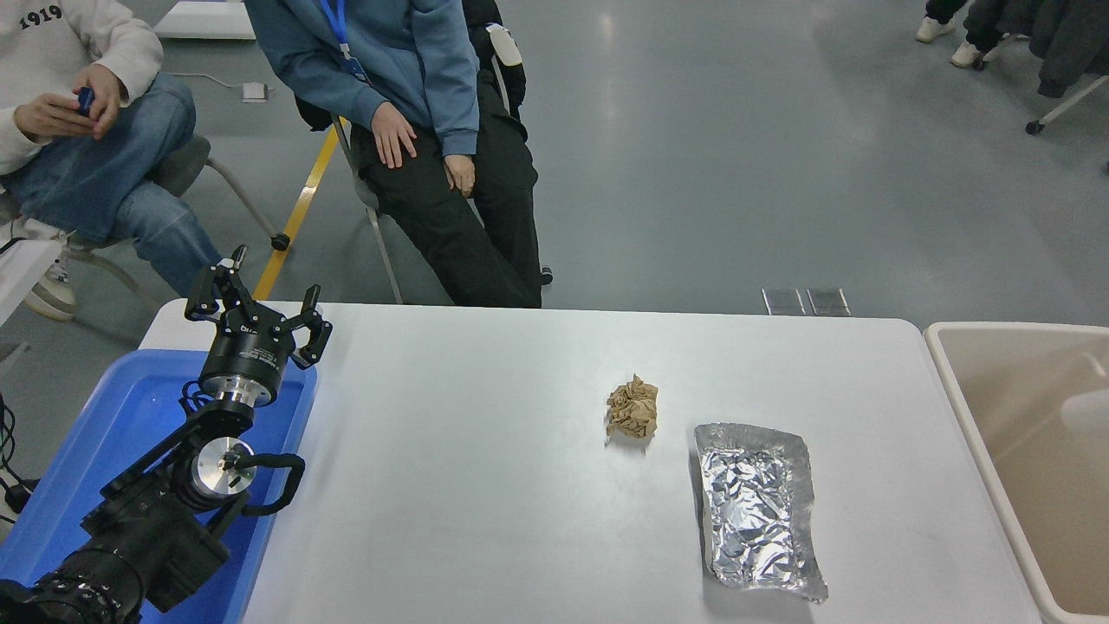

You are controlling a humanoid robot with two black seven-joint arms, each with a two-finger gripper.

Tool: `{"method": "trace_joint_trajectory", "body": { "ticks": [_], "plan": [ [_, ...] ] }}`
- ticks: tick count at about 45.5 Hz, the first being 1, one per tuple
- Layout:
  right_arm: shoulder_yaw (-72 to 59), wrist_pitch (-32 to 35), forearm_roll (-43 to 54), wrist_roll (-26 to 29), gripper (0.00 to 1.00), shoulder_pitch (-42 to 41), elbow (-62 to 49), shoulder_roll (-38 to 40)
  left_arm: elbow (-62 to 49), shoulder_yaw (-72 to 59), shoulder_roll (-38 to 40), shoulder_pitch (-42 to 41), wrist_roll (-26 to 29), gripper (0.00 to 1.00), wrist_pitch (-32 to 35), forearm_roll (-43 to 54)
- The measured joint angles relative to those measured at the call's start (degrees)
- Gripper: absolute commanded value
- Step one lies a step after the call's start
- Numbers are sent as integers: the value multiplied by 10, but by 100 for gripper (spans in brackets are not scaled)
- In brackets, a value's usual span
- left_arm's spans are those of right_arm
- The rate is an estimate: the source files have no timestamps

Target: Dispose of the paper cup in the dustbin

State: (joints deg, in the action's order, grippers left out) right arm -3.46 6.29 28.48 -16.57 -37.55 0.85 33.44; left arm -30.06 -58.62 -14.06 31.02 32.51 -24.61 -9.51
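Paper cup (1090,411): pale blur inside dustbin (962,407) off table's right edge, axis unreadable, likely disposed; right arm unseen; left gripper (256,305) parked far left over blue bin (130,407), fingers spread, holding nothing; brown paper ball (632,407) and foil tray (755,510) on table (468,468).

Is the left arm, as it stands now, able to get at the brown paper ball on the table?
Probably yes. The left pincer is open and parked over the blue bin at the table's left edge. The white surface between it and the paper ball is bare; only the reach across is uncertain.
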Motion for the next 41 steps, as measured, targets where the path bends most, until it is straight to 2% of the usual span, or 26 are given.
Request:
{"method": "trace_joint_trajectory", "body": {
  "ticks": [15, 29, 31, 32, 36, 39, 41],
  "plan": [
    [0, -44, -65, 21, 0, 26, -41, -48, 0, 0, 0, 0, 0, 100, 0, 0],
    [1, -72, -83, 37, 1, 35, -49, -65, 0, 0, 0, 0, 0, 100, 0, 0],
    [1, -73, -84, 38, 35, 35, -49, -65, 0, 0, 0, 0, 0, 100, 0, 0],
    [1, -74, -84, 39, 48, 36, -49, -65, 0, 0, 0, 0, 0, 100, 0, 0],
    [1, -77, -86, 43, 69, 36, -49, -67, 0, 0, 0, 0, 0, 100, 0, 0],
    [1, -79, -87, 49, 73, 36, -49, -67, 0, 0, 0, 0, 0, 100, 0, 0],
    [1, -79, -89, 54, 81, 37, -49, -68, 0, 0, 0, 0, 0, 100, 0, 0]
  ]
}}
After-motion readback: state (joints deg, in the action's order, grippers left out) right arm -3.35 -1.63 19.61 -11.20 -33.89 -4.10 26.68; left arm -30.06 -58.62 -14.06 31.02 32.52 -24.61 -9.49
